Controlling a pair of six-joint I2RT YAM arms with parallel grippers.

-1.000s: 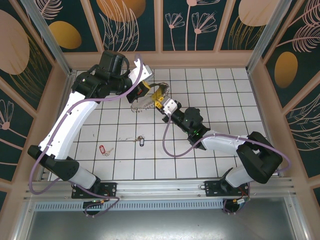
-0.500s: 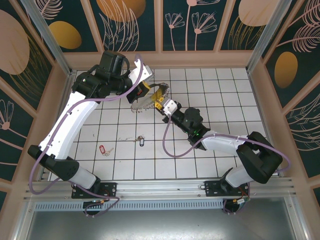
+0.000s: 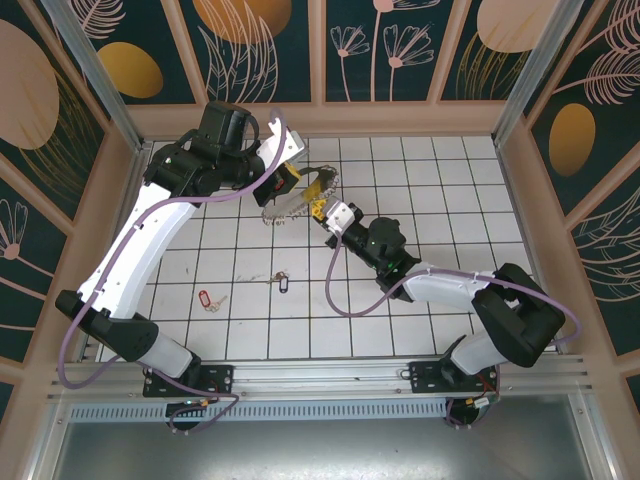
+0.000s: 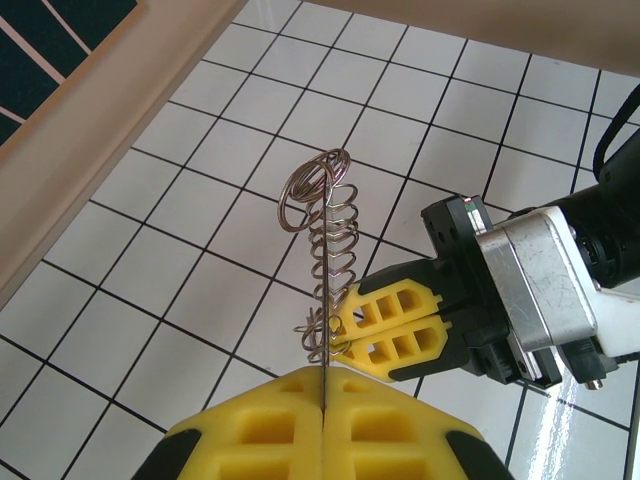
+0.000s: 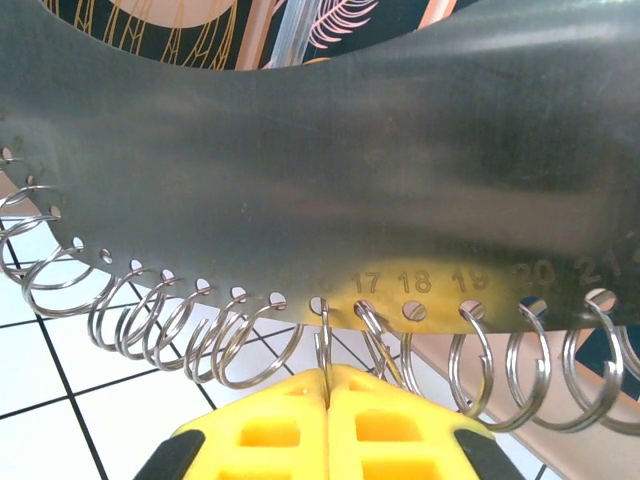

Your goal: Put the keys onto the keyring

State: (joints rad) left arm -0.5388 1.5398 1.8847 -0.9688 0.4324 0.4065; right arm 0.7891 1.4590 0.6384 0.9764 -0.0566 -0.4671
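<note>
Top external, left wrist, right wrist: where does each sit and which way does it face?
Top external: above, behind the bases, facing down on the table; both arms show.
Left wrist: faces down past the left gripper, shut on the keyring; right gripper opposite.
Right wrist: faces the keyring's numbered side, wall behind; own fingers.
Shared: both wrist views show the rings.
</note>
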